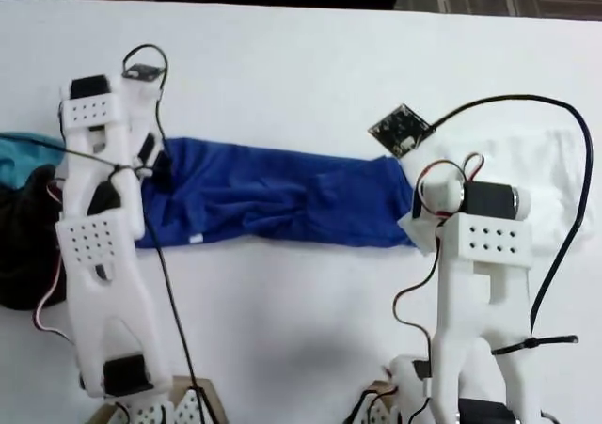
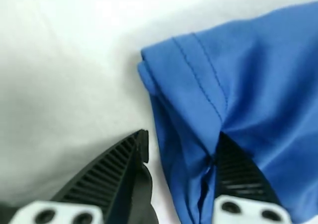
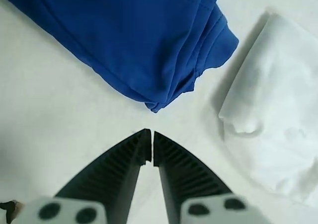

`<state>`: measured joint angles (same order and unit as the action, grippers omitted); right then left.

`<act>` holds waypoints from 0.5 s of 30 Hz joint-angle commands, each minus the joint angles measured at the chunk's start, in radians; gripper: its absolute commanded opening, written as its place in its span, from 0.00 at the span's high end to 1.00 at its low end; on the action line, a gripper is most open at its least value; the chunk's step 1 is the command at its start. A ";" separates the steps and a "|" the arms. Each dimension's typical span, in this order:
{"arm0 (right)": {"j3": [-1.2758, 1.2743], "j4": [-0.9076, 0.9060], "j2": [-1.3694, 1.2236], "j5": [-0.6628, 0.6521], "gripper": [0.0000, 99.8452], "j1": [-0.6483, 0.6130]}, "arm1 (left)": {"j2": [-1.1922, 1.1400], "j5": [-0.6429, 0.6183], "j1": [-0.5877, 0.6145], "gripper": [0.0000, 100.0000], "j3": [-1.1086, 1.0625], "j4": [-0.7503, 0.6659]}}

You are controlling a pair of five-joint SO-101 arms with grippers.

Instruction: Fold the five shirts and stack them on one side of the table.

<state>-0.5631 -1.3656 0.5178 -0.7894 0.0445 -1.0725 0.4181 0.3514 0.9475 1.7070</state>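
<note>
Lengthwise, the blue shirt [image 1: 273,194] lies as a bunched, wrinkled band across the middle of the high frame. Its long axis runs left to right on the white table [image 1: 282,330], one end pointing at the left edge and the other at the right. The arm at the left of the frame stands over the shirt's left end. There the left gripper [image 2: 181,137] straddles a stitched hem. Its jaws are spread wide and clamp nothing. One ribbed finger [image 2: 117,172] is over bare table just beside the cloth's edge, and the other finger [image 2: 238,177] sits against the blue fabric, which folds up around it. The arm at the right of the frame stands at the shirt's right end. The right gripper [image 3: 150,139] hangs over bare table just short of the gathered blue tip. It is apart from the cloth and its jaws are drawn together to a thin slit, grasping nothing. Farther right, beyond the blue tip, a crumpled white shirt [image 3: 273,110] lies near the shirt's end, a strip of table showing between the two. At the far left edge of the high frame, a teal garment [image 1: 23,151] and a black garment [image 1: 23,245] are heaped together, the teal above the black in the frame.
</note>
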 commanded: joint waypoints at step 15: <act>0.006 -0.001 0.050 -0.002 0.98 0.010 | -0.028 0.046 -0.035 0.97 -0.024 0.072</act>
<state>-0.5631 -1.3656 0.5178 -0.7894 0.0445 -1.0986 0.4473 0.3069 0.9475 1.7699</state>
